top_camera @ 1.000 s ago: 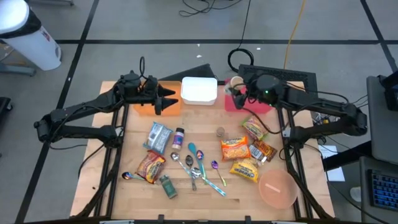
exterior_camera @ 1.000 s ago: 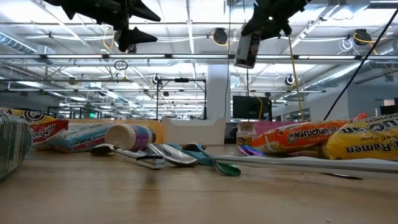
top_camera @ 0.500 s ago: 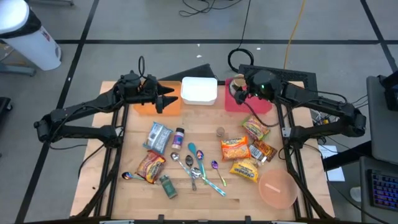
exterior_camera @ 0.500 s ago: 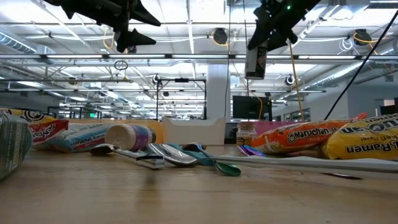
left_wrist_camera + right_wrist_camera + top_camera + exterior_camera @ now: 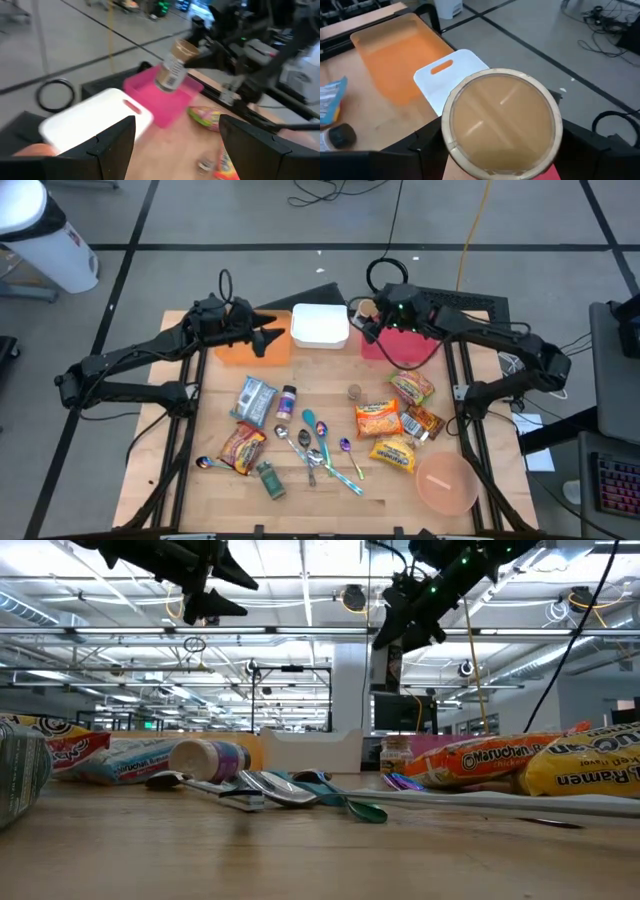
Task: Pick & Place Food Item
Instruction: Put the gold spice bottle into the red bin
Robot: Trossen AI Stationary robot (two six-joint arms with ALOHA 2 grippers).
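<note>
A small jar (image 5: pixel 502 122) with a tan lid and a printed label is in my right gripper (image 5: pixel 368 318), which is shut on it in the air. It hangs over the far left corner of the pink bin (image 5: pixel 405 348). The left wrist view shows the same jar (image 5: pixel 172 72) tilted above that pink bin (image 5: pixel 162 102). My left gripper (image 5: pixel 266 338) stands open over the orange tray (image 5: pixel 232 352), with nothing between its fingers (image 5: pixel 115 145). My right gripper pinches the jar between its two fingers (image 5: pixel 427 150), one on each side of the body just below the lid (image 5: pixel 182 62). The lid faces back toward the wrist and the bottom points away and down. The jar is tilted and lifted clear of the bin.
A white container (image 5: pixel 320 326) sits between the orange tray and the pink bin. Ramen packs (image 5: pixel 378 418), snack packets (image 5: pixel 254 398), spoons (image 5: pixel 318 448) and small jars (image 5: pixel 288 400) are scattered mid-table. A pink bowl (image 5: pixel 446 483) stands at the near right corner.
My right gripper has carried the jar downward over the pink bin's far left corner. It has stayed shut on the jar.
</note>
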